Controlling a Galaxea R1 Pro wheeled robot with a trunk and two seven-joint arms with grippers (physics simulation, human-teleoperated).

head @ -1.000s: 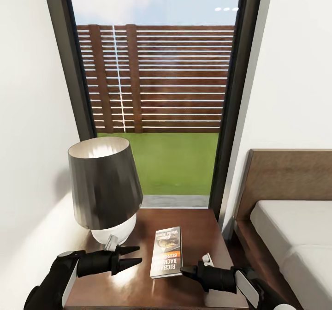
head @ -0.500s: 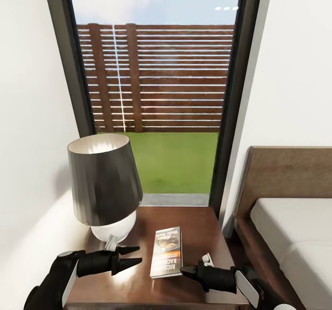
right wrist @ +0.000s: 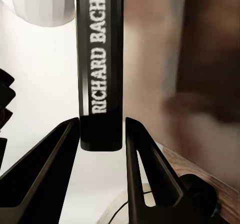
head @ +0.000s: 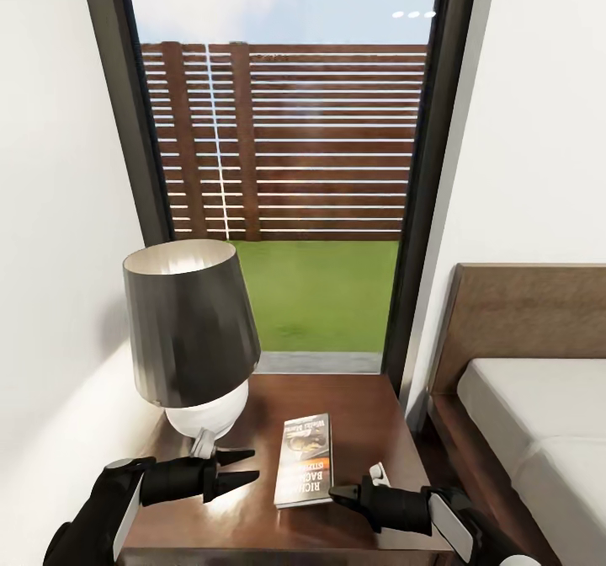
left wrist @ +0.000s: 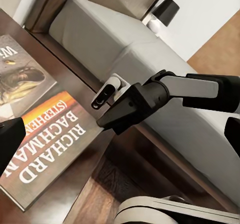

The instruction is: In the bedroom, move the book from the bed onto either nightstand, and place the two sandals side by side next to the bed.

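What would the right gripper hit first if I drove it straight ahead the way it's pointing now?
Not the book, which it already holds. The right gripper points across the nightstand at the book's near corner, and the right wrist view shows its spine gripped between the fingers. Past the book, probably the left gripper; depth is unclear.

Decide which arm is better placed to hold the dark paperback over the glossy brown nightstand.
Right. The right arm's jaws are closed on the spine of the dark paperback book, at its near corner, over the glossy brown wooden nightstand. The left arm sits apart, by the white lamp base.
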